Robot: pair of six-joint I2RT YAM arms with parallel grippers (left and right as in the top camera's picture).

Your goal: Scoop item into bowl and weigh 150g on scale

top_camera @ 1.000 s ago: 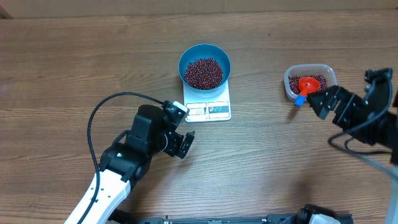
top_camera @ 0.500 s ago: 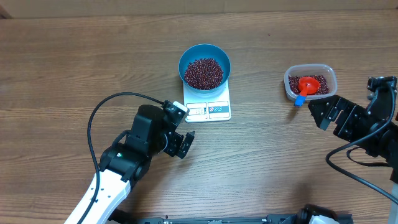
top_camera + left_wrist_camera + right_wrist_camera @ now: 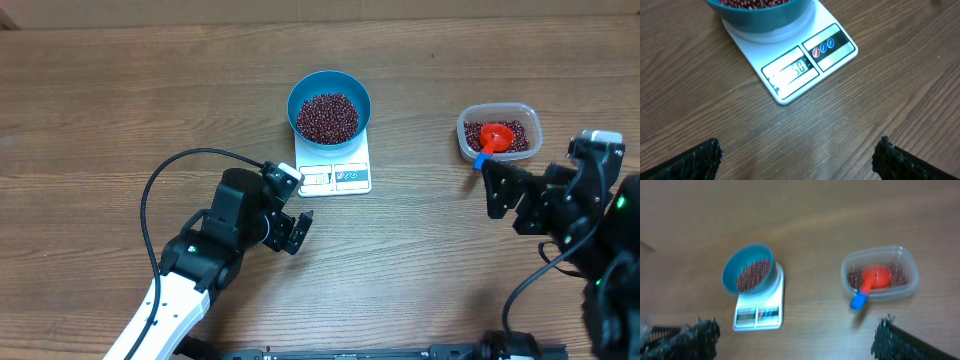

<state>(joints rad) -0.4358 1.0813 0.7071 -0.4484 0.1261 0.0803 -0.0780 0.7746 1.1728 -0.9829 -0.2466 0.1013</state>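
Left gripper point(image 3: 296, 232): the jaws are standing wide apart, with nothing between them. It is hovering over bare table point(image 3: 100, 120), with the fingers pointing toward the scale point(image 3: 340, 178).

The scale is lying just ahead of the fingertips, up and slightly to the right in the overhead view. It is near but not touching. In the left wrist view the scale's display edge is facing the gripper.

Right gripper point(image 3: 508, 198): the jaws are likewise spread and grasping nothing. It is hanging high above the table, well away from the blue handle end of the red scoop point(image 3: 494, 134). The scoop is resting in the tub with its handle poking over the near rim.

The scale is sitting well apart from this gripper, off to its left.

The bowl point(image 3: 298, 95) is sitting on the scale's platform. It is covering the far part and leaving the display edge bare.

The beans point(image 3: 327, 117) are lying as a loose dark red-brown heap in the bottom of the bowl. More of the same beans are lying in the tub around the scoop.

Writing: the display point(image 3: 792, 70) is showing digits. "50" is reading clearly in the left wrist view, and whatever precedes it is too faint to tell.

Beside the display, a dark panel point(image 3: 827, 45) is carrying three round icons, one red and two blue. No letters are legible there, and no brand name is readable anywhere.

A black cable point(image 3: 150, 205) is looping out from the left arm over the table.
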